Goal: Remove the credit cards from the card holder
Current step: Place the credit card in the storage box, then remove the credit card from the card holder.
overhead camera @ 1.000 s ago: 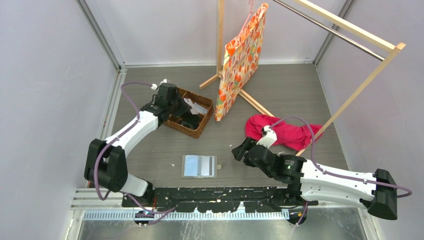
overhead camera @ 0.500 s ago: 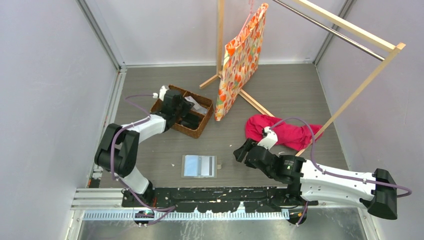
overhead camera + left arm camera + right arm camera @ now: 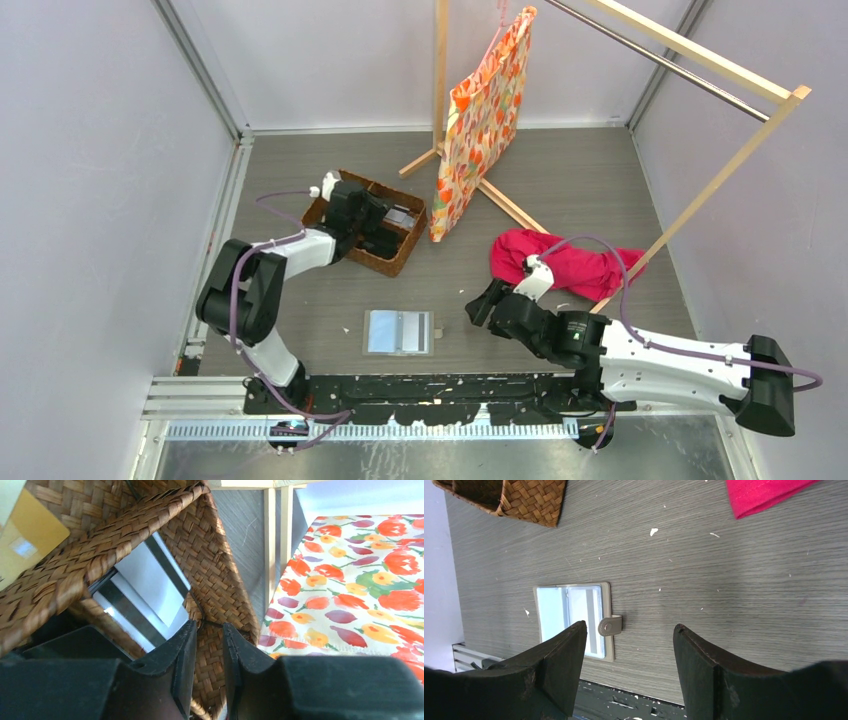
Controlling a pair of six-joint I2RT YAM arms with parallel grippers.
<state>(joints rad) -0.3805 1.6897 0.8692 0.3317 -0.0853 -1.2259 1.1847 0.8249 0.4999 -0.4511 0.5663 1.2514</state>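
worktop (image 3: 560, 190), drop-off step: upper left, left gripper (image 3: 208, 630) barely parted, empty, above card (image 3: 150, 585) in basket (image 3: 395, 262); right gripper (image 3: 629, 630) open to the right of holder (image 3: 569, 617). next, likely: pinch another card.

Bright even light, soft shadows, mostly sharp

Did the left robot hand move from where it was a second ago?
Yes. The left gripper shifted slightly and came lower, staying over the wicker basket.
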